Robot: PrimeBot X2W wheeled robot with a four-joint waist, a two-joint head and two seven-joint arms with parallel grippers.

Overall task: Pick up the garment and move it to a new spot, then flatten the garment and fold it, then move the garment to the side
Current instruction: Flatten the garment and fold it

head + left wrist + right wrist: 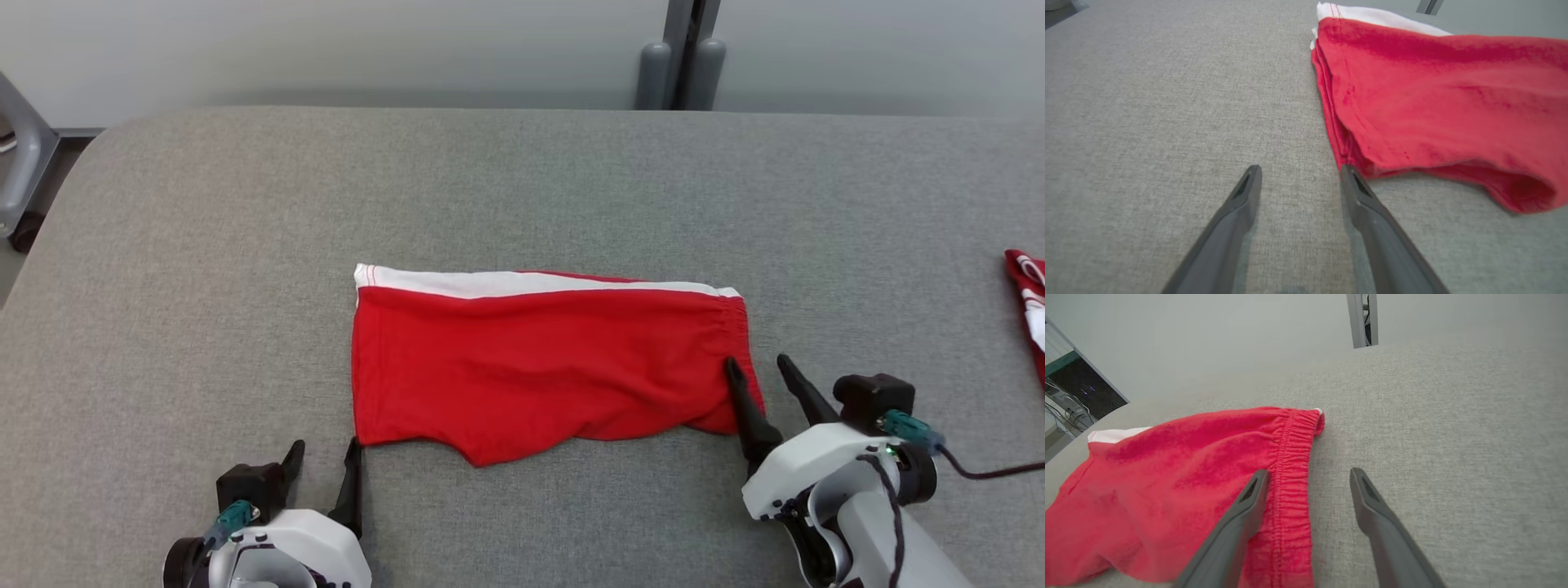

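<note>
Grey desk [163,245] carries the red garment [539,367] flat at its middle, and with the jaws of your left gripper [325,445] and right gripper [757,362] both wide at its near corners, pinch the waistband [1290,457] with the right gripper alone.

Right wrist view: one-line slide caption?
Right gripper, jaws open, straddles the elastic edge of the red garment on the grey surface.

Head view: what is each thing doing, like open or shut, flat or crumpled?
red shorts, lying flat on the table, near edge wrinkled, not gripped.
left end effector, open, empty, beside the shorts' near-left corner.
right end effector, open, one finger over the shorts' end, gripping nothing.
other red cloth, cut off at the right edge, state unclear.
</note>
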